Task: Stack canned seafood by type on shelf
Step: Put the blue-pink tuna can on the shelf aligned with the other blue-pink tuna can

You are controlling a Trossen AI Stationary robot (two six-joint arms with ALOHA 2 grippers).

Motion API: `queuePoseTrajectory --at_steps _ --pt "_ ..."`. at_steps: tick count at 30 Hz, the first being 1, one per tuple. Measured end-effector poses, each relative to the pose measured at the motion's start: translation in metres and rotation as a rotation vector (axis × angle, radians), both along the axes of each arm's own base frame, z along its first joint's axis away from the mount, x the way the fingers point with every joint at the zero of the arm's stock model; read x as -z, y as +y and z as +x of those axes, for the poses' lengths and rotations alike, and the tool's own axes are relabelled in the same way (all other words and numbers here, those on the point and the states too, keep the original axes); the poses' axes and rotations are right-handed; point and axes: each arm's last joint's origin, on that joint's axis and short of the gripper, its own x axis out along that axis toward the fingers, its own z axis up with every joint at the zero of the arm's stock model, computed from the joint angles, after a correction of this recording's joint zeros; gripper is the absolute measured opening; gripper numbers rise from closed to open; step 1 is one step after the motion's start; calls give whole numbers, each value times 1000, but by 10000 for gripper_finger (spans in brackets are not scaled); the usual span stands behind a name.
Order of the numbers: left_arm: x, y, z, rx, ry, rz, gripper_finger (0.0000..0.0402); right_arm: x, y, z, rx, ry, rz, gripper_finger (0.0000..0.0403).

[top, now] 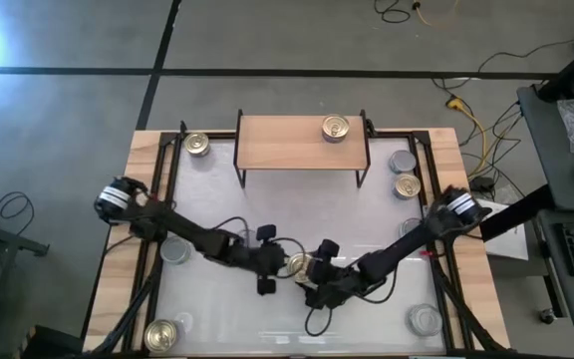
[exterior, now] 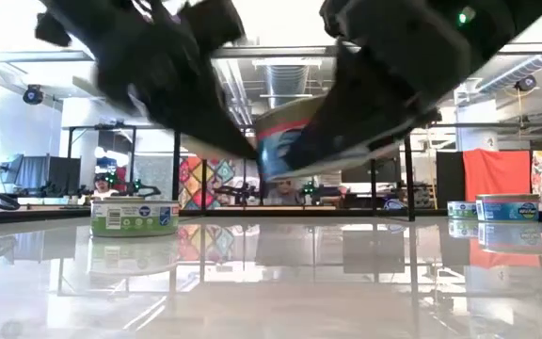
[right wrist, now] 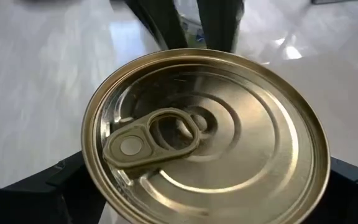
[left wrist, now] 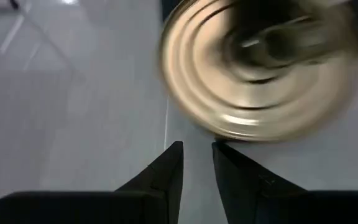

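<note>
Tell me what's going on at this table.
The right gripper has a gold-topped tin between wide jaws, lifted off the white table near the front middle. The left gripper, fingers nearly together, grips that tin by the edge. One gold-topped tin already stands on the shelf; other tins wait around the table's edges.

High view straight down over the whole tabletop (top: 267, 214), low view level at tabletop height facing the room, both wrist views close above the same gold-topped tin (right wrist: 207, 134) at centre, shared also by high and low views
</note>
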Motion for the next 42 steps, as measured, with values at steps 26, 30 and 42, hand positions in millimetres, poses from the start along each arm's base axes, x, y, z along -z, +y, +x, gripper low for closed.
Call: queuePoseTrajectory --at_steps 26,30,42 --pt "-64 26 -67 118 -376 -81 75 -157 -207 -68 -1 45 -190 373" --pt "-69 52 -57 102 -383 -82 75 -157 -234 -73 -25 54 -184 373" --pt "-97 129 -36 153 -400 -89 75 -139 -266 -84 -10 81 -103 373"
